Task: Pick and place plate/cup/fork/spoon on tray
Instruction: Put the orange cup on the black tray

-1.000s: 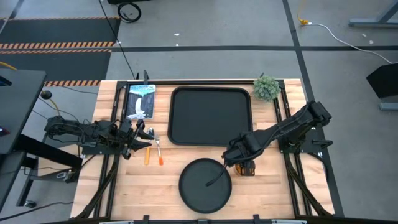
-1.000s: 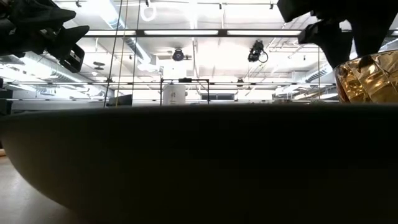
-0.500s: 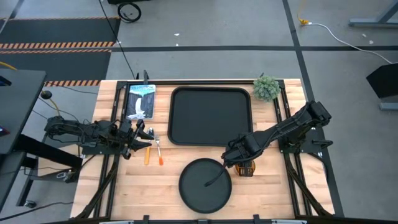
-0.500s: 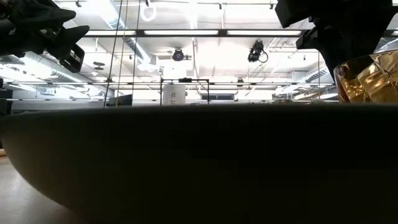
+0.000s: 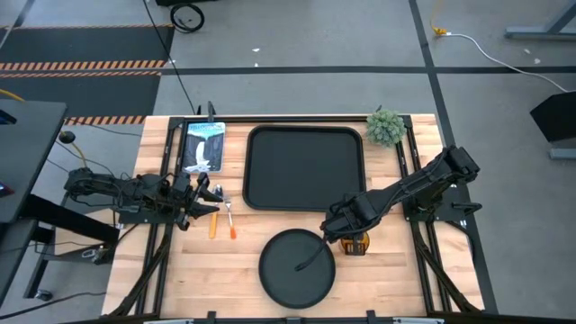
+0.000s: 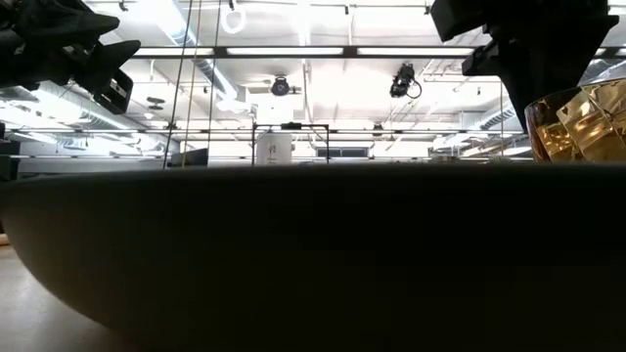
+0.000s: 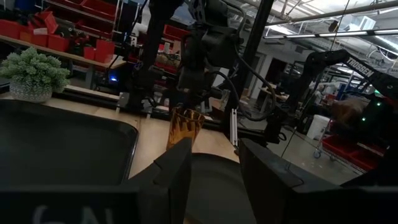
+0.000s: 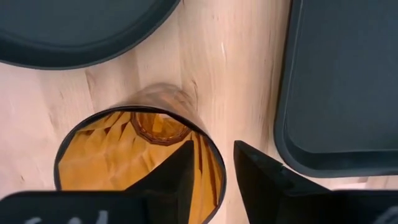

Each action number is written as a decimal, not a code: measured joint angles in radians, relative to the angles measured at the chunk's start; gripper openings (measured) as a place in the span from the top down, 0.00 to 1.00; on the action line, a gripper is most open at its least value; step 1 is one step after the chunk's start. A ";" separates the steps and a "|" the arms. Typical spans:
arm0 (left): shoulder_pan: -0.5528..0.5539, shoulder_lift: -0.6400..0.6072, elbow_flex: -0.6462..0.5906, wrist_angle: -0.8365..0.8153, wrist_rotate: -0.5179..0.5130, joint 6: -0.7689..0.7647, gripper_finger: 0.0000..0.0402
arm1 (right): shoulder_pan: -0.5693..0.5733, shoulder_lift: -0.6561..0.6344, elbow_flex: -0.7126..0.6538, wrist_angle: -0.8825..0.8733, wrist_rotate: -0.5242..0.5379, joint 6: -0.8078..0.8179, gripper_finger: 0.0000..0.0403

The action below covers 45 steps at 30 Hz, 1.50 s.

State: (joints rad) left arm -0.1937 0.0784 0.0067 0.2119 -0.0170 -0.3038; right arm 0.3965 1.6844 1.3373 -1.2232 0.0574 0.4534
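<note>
The amber cup (image 5: 359, 244) stands on the wooden table, right of the round black plate (image 5: 297, 267) and near the tray's (image 5: 306, 166) front right corner. My right gripper (image 5: 346, 232) is over the cup, closing on its rim. The cup also shows in the right wrist view (image 8: 124, 149), the low view (image 6: 577, 127) and the left wrist view (image 7: 185, 126). The fork (image 5: 230, 222) and spoon (image 5: 213, 223) lie side by side left of the tray. My left gripper (image 5: 205, 193) waits just beside them, fingers a little apart, holding nothing. My right gripper is closing on the cup's rim (image 8: 217, 177) on the side toward the tray, one finger (image 8: 177, 177) inside the cup and one (image 8: 267, 177) outside. The fingers point straight down from above. The cup stands upright on the table. The pads are hidden by the fingers.
A small green plant (image 5: 385, 127) stands at the tray's far right corner. A blue-and-white packet (image 5: 203, 146) lies at the far left. The plate (image 6: 313, 254) fills the low view's foreground. Bare wood lies between the plate and the table's left edge.
My right gripper has shifted slightly at the cup's rim, showing a little lower in the low view. The cup stays where it was.
</note>
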 joint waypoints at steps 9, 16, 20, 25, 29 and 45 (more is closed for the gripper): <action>0.000 0.000 0.000 0.000 0.000 0.000 0.65 | 0.001 0.000 0.000 0.007 -0.003 0.000 0.80; 0.000 0.000 0.000 0.000 0.000 0.000 0.65 | 0.004 0.020 0.000 0.001 -0.011 0.002 0.90; 0.000 0.000 0.000 0.000 0.000 0.000 0.65 | 0.005 0.025 0.001 0.004 -0.032 -0.003 0.96; 0.000 0.000 0.000 0.000 0.000 0.000 0.65 | 0.005 0.016 0.022 -0.025 -0.031 -0.008 0.97; 0.000 0.000 0.000 0.000 0.000 0.000 0.65 | -0.004 0.015 0.066 -0.116 0.004 -0.038 0.97; 0.000 0.000 0.000 0.000 0.000 0.000 0.65 | -0.344 -0.119 0.104 -0.138 -0.025 -0.355 0.97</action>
State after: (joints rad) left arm -0.1936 0.0780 0.0069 0.2119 -0.0171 -0.3036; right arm 0.0525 1.5655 1.4409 -1.3612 0.0326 0.0985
